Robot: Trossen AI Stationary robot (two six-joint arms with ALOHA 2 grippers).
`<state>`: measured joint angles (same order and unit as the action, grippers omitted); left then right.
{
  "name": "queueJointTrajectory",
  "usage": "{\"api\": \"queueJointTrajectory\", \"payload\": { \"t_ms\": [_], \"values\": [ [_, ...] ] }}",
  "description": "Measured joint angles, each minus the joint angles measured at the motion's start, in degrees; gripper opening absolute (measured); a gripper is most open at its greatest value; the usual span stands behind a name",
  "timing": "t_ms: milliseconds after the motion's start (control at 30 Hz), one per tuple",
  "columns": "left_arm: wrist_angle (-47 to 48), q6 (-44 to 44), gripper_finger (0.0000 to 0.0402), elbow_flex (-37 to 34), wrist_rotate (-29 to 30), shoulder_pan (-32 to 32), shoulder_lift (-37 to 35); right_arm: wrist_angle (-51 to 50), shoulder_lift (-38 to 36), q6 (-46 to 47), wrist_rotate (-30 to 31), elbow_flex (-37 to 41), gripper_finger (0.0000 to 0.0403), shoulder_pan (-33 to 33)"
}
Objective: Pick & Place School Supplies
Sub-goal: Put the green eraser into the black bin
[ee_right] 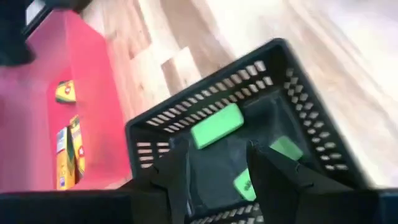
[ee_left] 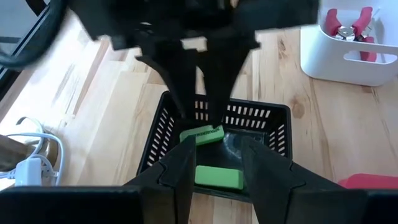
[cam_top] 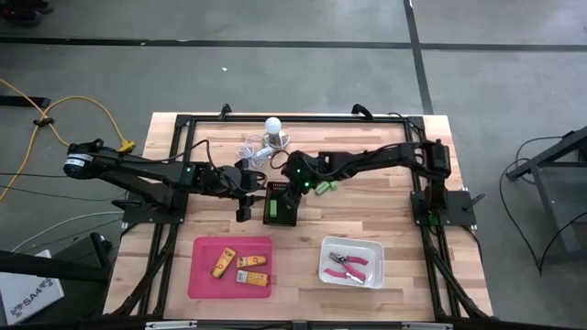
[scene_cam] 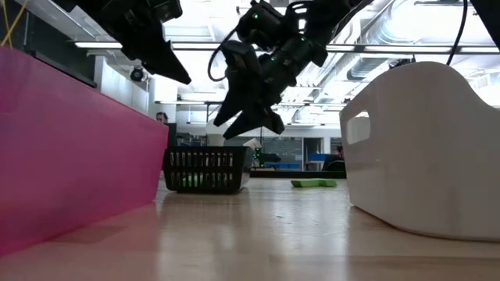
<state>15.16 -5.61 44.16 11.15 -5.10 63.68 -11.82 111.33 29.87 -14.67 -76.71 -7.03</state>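
- Right claw (ee_right: 217, 149) hangs over the black ribbed plastic basket (cam_top: 282, 209) at the middle of the tabletop (cam_top: 385, 220). Its fingers are spread and pinch nothing.
- One short bright-green block (ee_right: 216, 126) sits inside the basket just past the right claw's fingertips. It looks let go, not gripped.
- One more green block lies on the basket floor, apart from the first.
- Loose green pieces (cam_top: 323, 187) lie on the tabletop just beside the basket, on the right arm's side. I can't tell how many.
- Left claw (ee_left: 217, 140) hovers at the basket's other side, facing in. Its fingers are spread and empty.
- The flat pink plastic tray (cam_top: 206, 275) sits along one long tabletop edge. It holds three yellow-orange oblong packs (cam_top: 240, 266).
- The white plastic bin (cam_top: 371, 249) sits on the same edge, well apart from the tray. The pink-handled plier-like tool (cam_top: 347, 266) is inside it.
- Handling judgement, green blocks: they are probably light, firm and a bit rubbery, so not fragile and unlikely to slip.
- Best hold is across the short width at mid-length. They lie flat, so the fingertips must get right down to the wood.
- A hold near one end could let a block pivot. The basket slats could snag a block dropped at an angle.
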Motion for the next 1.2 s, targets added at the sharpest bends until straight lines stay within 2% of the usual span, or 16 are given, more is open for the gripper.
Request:
{"api": "queueJointTrajectory", "payload": {
  "t_ms": [300,500,967,1200],
  "values": [
    [0.4,0.0,0.0124,0.0,0.1,-0.2,0.0,-12.0,-2.5,-0.1,-0.2,0.1,0.0144,-4.9],
    [0.5,0.3,0.0124,0.0,0.1,-0.8,0.0,-16.4,-5.0,0.2,0.4,0.0,0.0144,-7.1],
    [0.6,0.2,0.0124,0.0,0.0,-0.8,0.0,-35.0,-5.7,6.0,15.8,0.0,0.0144,-8.2],
    [0.7,0.0,0.0124,0.0,0.0,-0.8,0.0,-38.4,-5.3,6.6,16.9,0.0,0.0144,-7.8]
  ]
}}
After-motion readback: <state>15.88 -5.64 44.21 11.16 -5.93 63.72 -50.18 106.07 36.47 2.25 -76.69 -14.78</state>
